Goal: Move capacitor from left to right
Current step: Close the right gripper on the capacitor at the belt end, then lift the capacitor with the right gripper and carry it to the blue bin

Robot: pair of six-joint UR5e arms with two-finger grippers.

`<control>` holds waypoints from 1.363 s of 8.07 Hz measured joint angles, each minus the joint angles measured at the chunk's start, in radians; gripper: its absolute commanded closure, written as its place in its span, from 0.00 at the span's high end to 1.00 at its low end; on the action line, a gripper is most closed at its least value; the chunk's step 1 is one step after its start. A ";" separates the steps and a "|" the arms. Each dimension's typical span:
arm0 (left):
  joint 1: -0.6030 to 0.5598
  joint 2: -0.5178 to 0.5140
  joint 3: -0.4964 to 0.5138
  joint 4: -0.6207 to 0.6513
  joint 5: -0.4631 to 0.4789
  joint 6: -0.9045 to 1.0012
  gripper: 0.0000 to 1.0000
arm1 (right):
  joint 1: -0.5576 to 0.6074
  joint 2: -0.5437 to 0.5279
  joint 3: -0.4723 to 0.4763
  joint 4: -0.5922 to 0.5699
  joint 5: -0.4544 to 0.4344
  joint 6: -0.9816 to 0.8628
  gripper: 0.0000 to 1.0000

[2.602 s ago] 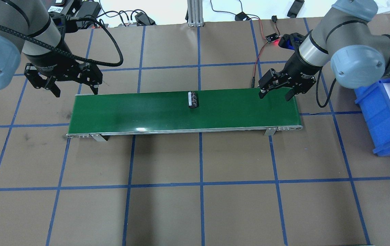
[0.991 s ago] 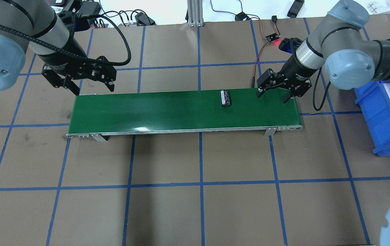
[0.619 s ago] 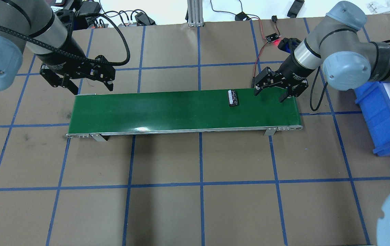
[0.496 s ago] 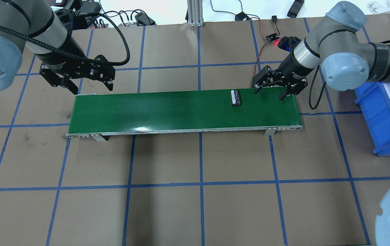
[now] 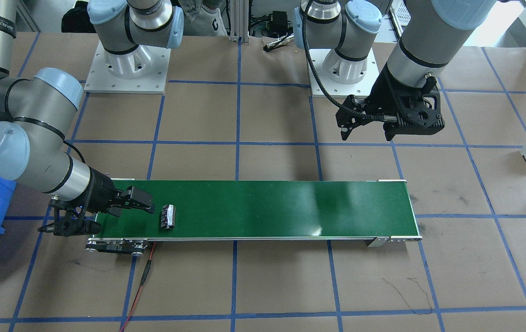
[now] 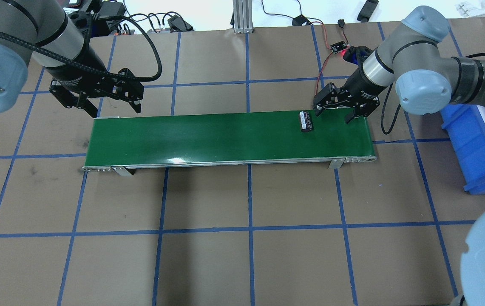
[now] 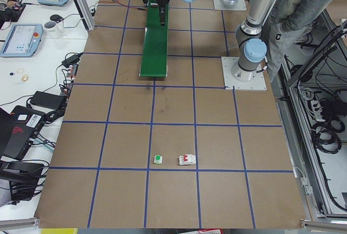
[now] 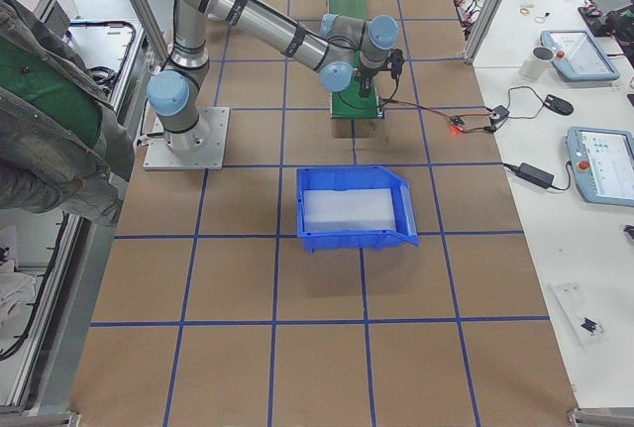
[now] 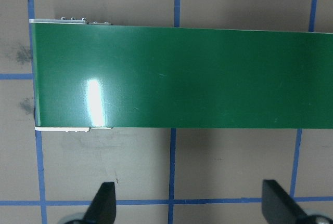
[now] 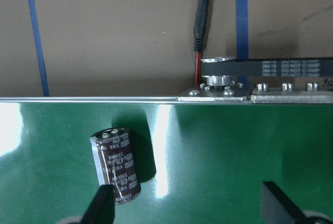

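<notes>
One capacitor [image 6: 306, 121] lying on its side near the right end of the single green conveyor belt [image 6: 208, 136].
Stubby dark cylinder, pale printed stripe along its side, silvery end cap. It lies just beside one finger of the right gripper [image 6: 333, 114], jaws spread, nothing held. Left gripper [image 6: 115, 110], also spread, hangs by the belt's left end. One blue bin [image 6: 480, 144].

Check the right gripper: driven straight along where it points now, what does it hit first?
Probably the green conveyor belt: the open right gripper points down at it. In the wrist view, though, one finger overlaps the capacitor end, so it might clip that first; depth is unclear.
</notes>
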 measured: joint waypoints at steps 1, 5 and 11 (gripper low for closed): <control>0.000 -0.002 0.000 0.000 -0.002 0.000 1.00 | 0.000 0.006 0.000 -0.013 0.000 -0.009 0.95; 0.001 -0.010 -0.004 0.002 -0.003 0.000 1.00 | 0.000 0.018 0.001 -0.047 -0.017 -0.045 0.68; 0.000 0.002 0.000 -0.001 0.001 0.000 1.00 | 0.000 0.005 0.032 0.070 -0.077 -0.054 0.09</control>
